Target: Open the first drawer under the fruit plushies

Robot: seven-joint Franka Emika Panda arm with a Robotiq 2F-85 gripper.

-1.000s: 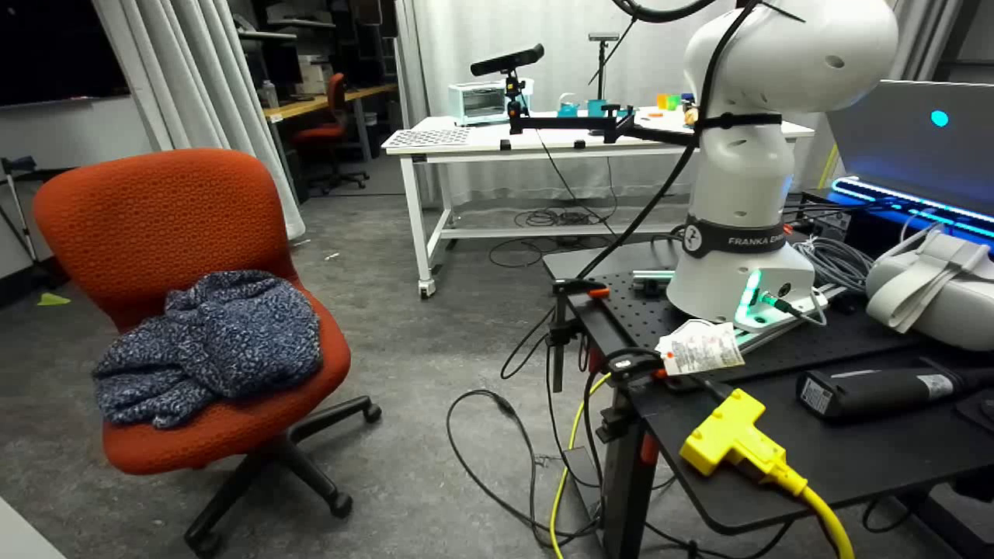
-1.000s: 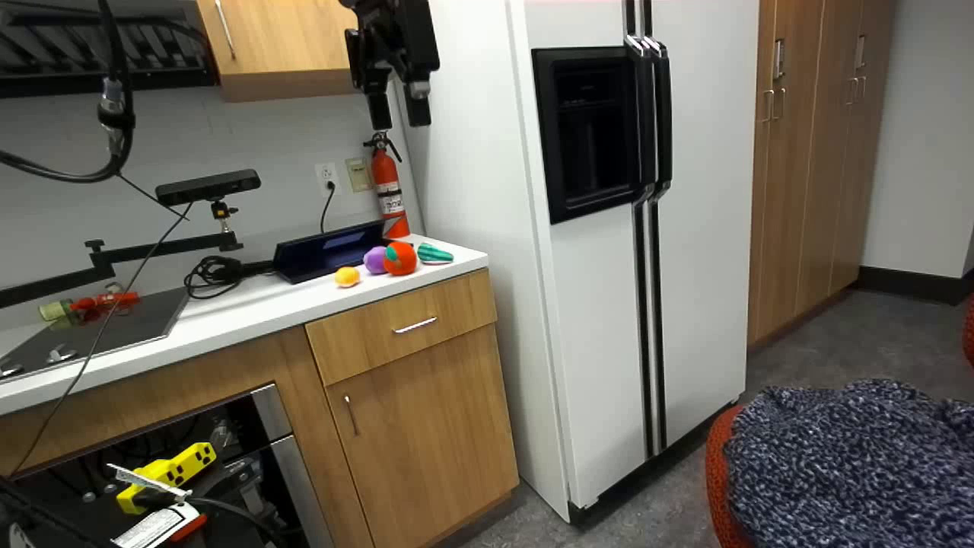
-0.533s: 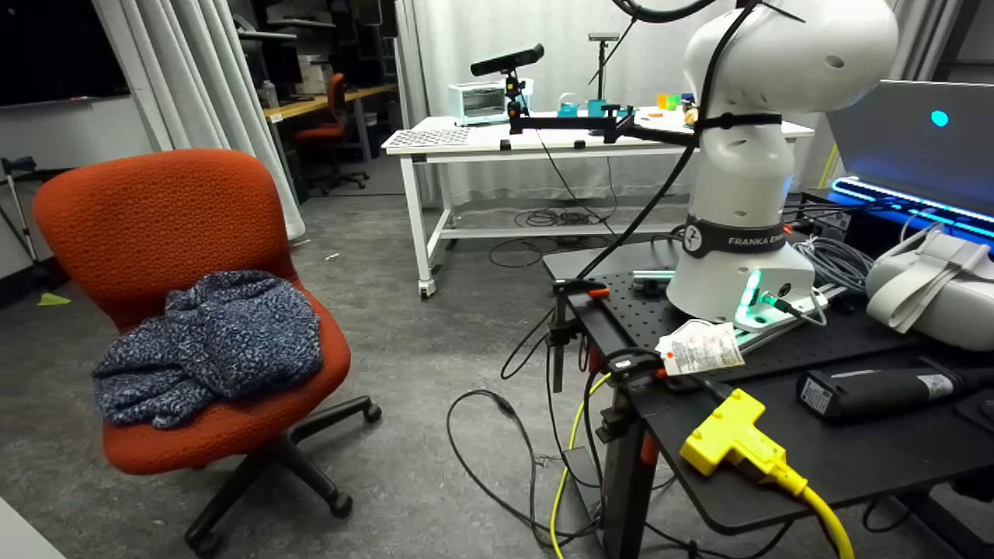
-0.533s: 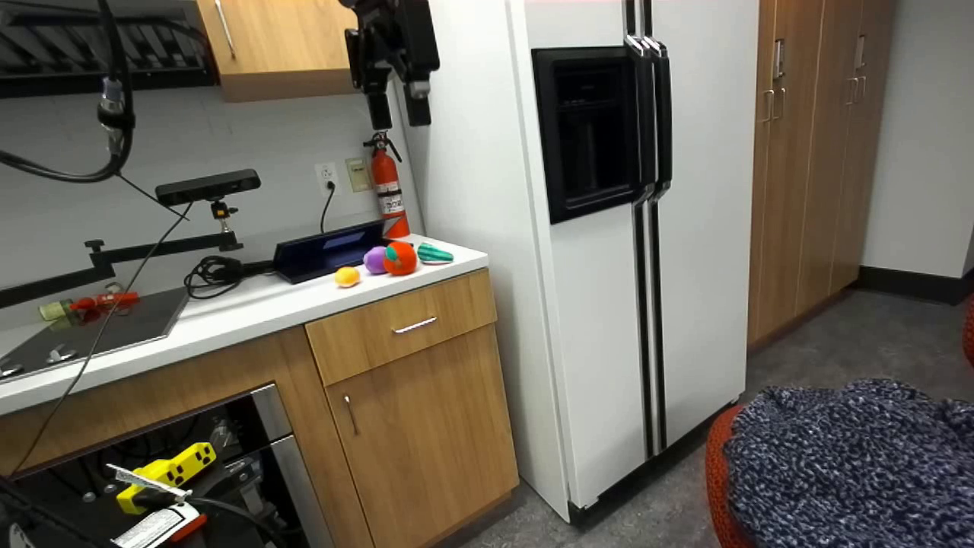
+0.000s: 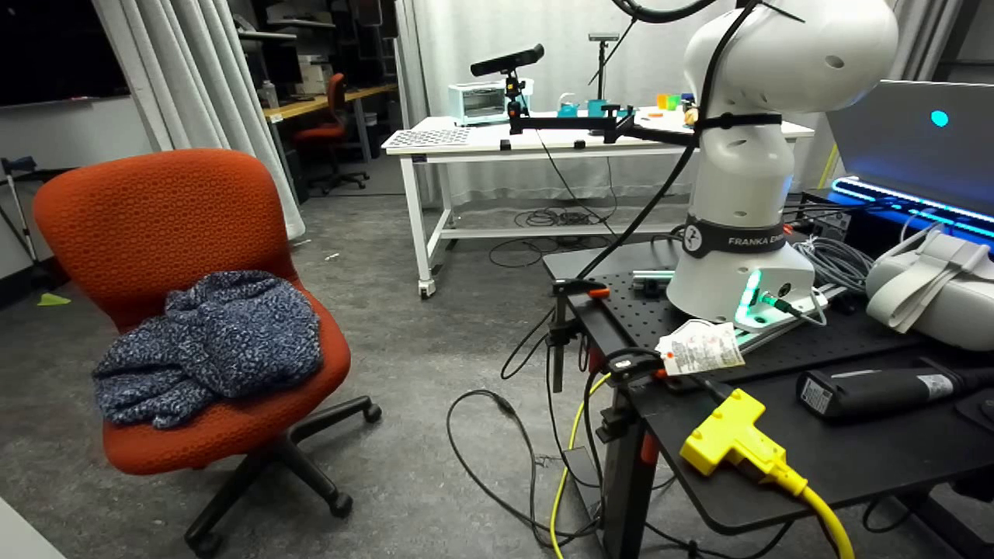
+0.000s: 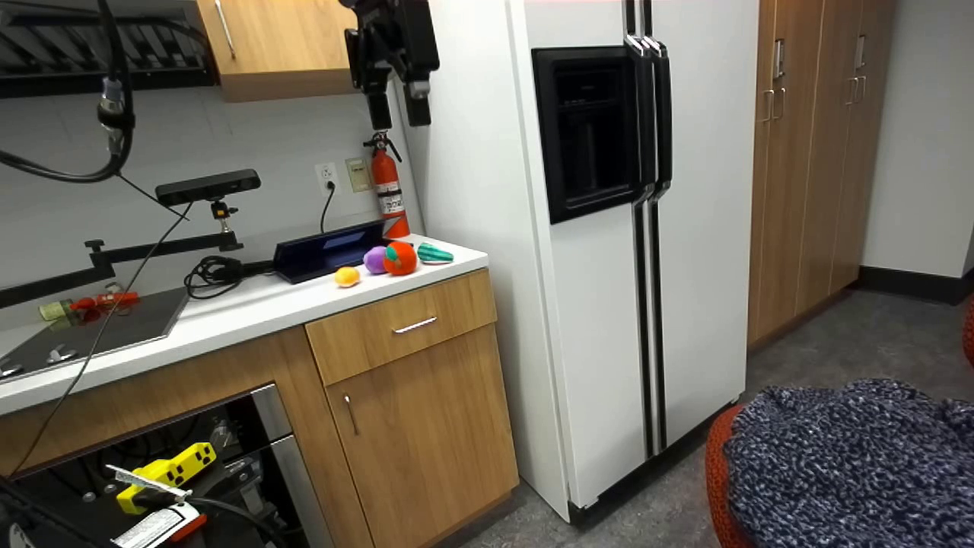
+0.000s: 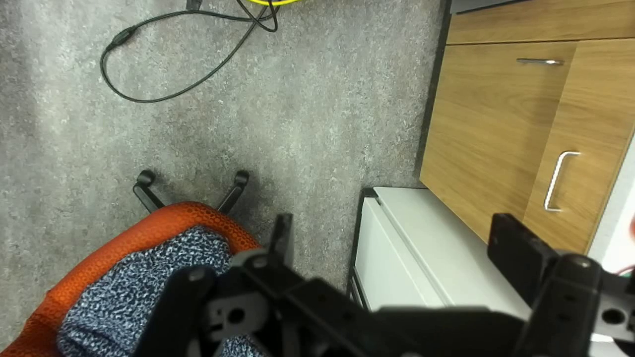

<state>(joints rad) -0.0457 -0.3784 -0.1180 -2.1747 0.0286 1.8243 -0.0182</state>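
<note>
Flanking closed drawer (image 6: 402, 335): fridge (image 6: 597, 266). Behind plushies (image 6: 400, 259): fire ext. (image 6: 389, 190), poss. tablet (image 6: 327, 253).

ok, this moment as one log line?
drawer: shut | end effector: open, empty, clear of drawer | plushies: on counter above drawer | status: not yet opened

The premises present as a robotics laboratory with a kitchen area. Laboratory use is shown by a robot arm (image 5: 742, 186) on a black table (image 5: 877, 458) and a bracket-mounted camera (image 5: 505, 61); the kitchen by a cooktop (image 6: 156, 313) set in a white countertop (image 6: 247, 306), wood-fronted cabinets (image 6: 434, 426) and a large white refrigerator (image 6: 597, 320).
</note>
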